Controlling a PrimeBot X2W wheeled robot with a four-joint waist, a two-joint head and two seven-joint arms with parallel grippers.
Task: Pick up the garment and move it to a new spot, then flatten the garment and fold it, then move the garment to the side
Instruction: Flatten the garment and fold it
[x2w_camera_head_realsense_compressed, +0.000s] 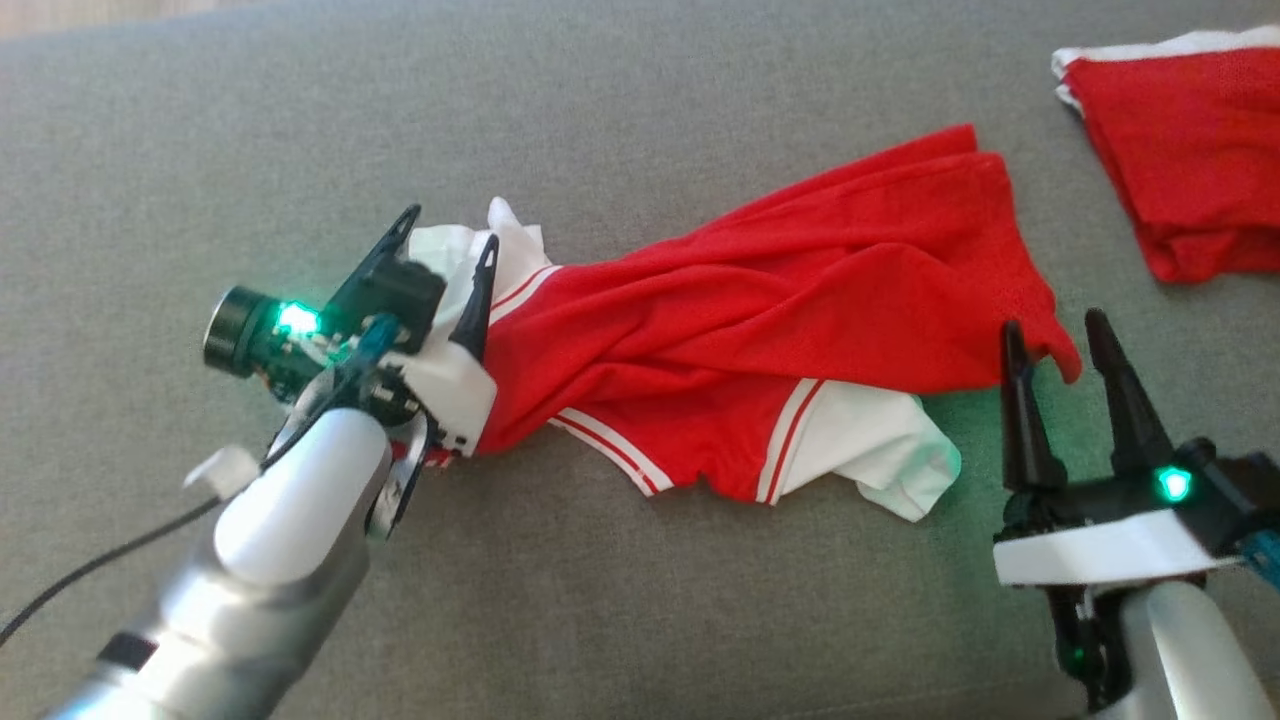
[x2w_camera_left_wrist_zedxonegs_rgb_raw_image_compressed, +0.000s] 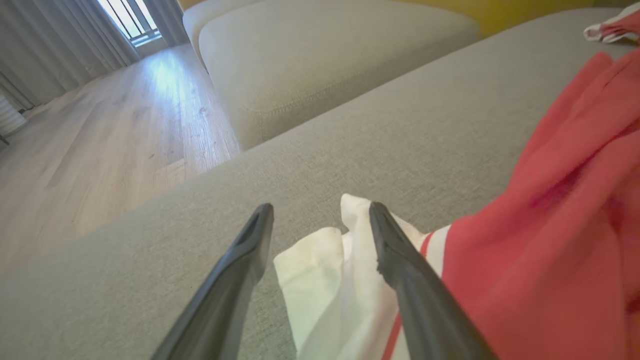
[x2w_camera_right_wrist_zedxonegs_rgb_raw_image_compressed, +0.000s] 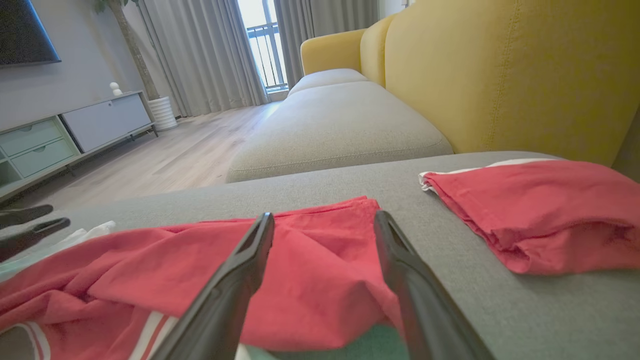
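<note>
The garment (x2w_camera_head_realsense_compressed: 780, 300) is a red shirt with white, red-striped sleeves. It lies crumpled and stretched out across the grey sofa seat (x2w_camera_head_realsense_compressed: 650, 600). My left gripper (x2w_camera_head_realsense_compressed: 450, 226) stands open at the garment's left end, its fingers on either side of the white sleeve (x2w_camera_left_wrist_zedxonegs_rgb_raw_image_compressed: 325, 285), not closed on it. In the left wrist view the left gripper (x2w_camera_left_wrist_zedxonegs_rgb_raw_image_compressed: 320, 212) shows a wide gap above that sleeve. My right gripper (x2w_camera_head_realsense_compressed: 1053, 322) is open at the garment's right end, just off the red hem. In the right wrist view the right gripper (x2w_camera_right_wrist_zedxonegs_rgb_raw_image_compressed: 324, 220) points over the red cloth (x2w_camera_right_wrist_zedxonegs_rgb_raw_image_compressed: 320, 260).
A second red garment (x2w_camera_head_realsense_compressed: 1190, 150) lies folded at the seat's far right (x2w_camera_right_wrist_zedxonegs_rgb_raw_image_compressed: 540, 215). The yellow sofa back (x2w_camera_right_wrist_zedxonegs_rgb_raw_image_compressed: 500, 75) rises behind it. Another grey cushion (x2w_camera_left_wrist_zedxonegs_rgb_raw_image_compressed: 325, 65) adjoins the seat, with wood floor (x2w_camera_left_wrist_zedxonegs_rgb_raw_image_compressed: 100, 150) beyond the edge. The left gripper (x2w_camera_right_wrist_zedxonegs_rgb_raw_image_compressed: 30, 225) shows at the left.
</note>
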